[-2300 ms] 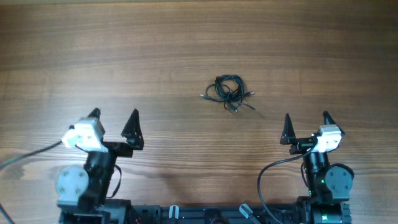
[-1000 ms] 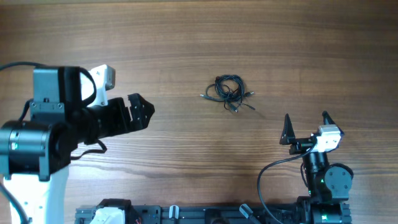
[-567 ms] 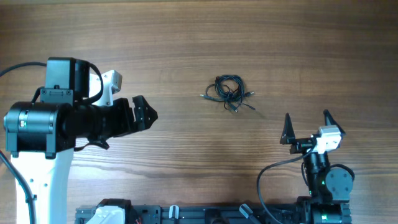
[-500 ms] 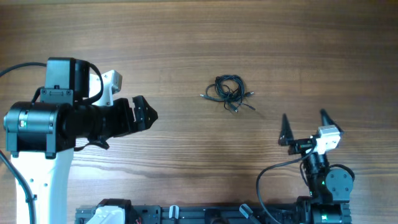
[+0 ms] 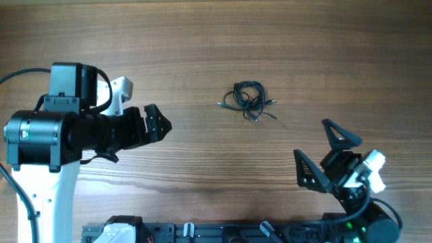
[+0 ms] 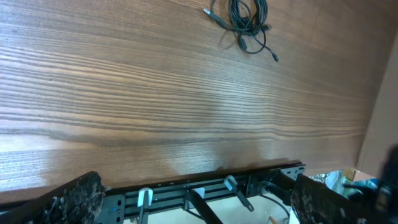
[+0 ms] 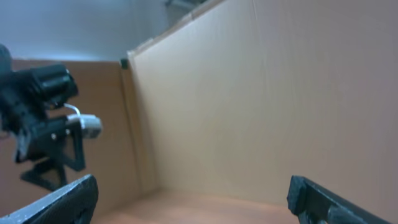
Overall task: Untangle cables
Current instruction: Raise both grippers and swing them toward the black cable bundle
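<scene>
The cables (image 5: 248,101) lie in one small black knot on the wooden table (image 5: 202,40), right of centre, with short plug ends sticking out. My left gripper (image 5: 160,122) is raised at the left, pointing right toward the knot but well short of it, open and empty. In the left wrist view the cables (image 6: 247,21) sit at the top edge, far from the open left gripper (image 6: 196,182). My right gripper (image 5: 311,139) stands open near the front right, turned diagonally, below and right of the knot. The right wrist view shows the wide-open right gripper (image 7: 193,186) and no cables.
A black mounting rail (image 5: 223,233) runs along the table's front edge, also visible in the left wrist view as the rail (image 6: 205,186). A cardboard wall (image 7: 267,93) stands beyond the table. The left arm's big white and black body (image 5: 40,142) overhangs the left side.
The right arm has swung and tilted, its gripper now diagonal and nearer the front. The left arm shifted slightly right a second ago, then held still. The cables have not moved.
</scene>
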`<state>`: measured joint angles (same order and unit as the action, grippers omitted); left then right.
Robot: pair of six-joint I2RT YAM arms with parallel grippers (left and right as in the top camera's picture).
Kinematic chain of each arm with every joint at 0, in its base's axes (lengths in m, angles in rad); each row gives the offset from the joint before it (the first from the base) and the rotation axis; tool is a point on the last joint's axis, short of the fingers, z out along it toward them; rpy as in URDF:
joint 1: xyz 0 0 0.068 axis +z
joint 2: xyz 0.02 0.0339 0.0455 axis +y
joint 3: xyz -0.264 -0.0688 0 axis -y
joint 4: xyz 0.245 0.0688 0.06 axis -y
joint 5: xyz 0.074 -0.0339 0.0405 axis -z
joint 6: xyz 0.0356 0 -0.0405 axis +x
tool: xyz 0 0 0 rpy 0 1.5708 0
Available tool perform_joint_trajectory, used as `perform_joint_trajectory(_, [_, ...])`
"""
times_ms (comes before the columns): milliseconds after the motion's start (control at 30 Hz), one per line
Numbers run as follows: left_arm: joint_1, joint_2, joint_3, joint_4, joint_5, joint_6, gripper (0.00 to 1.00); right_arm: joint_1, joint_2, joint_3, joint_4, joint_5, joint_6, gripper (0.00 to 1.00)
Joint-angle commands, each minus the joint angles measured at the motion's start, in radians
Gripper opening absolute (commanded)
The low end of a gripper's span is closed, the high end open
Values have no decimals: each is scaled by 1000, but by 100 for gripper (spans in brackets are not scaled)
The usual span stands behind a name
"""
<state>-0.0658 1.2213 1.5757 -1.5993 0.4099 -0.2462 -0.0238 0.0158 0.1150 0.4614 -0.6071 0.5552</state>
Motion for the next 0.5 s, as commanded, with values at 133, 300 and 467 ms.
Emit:
perform_joint_trajectory(133, [-4,2,12,5,12,-5,100,-41,122,605,-674,138,-412,100])
perform_joint_trajectory(300, [-5,3,12,42,13,-5,100,-41,374,990,-1160,222,-585,100])
perform_joint_trajectory(467, [-5,19,12,98,13,-16,100,-41,678,1249,-1486,68,-590,100])
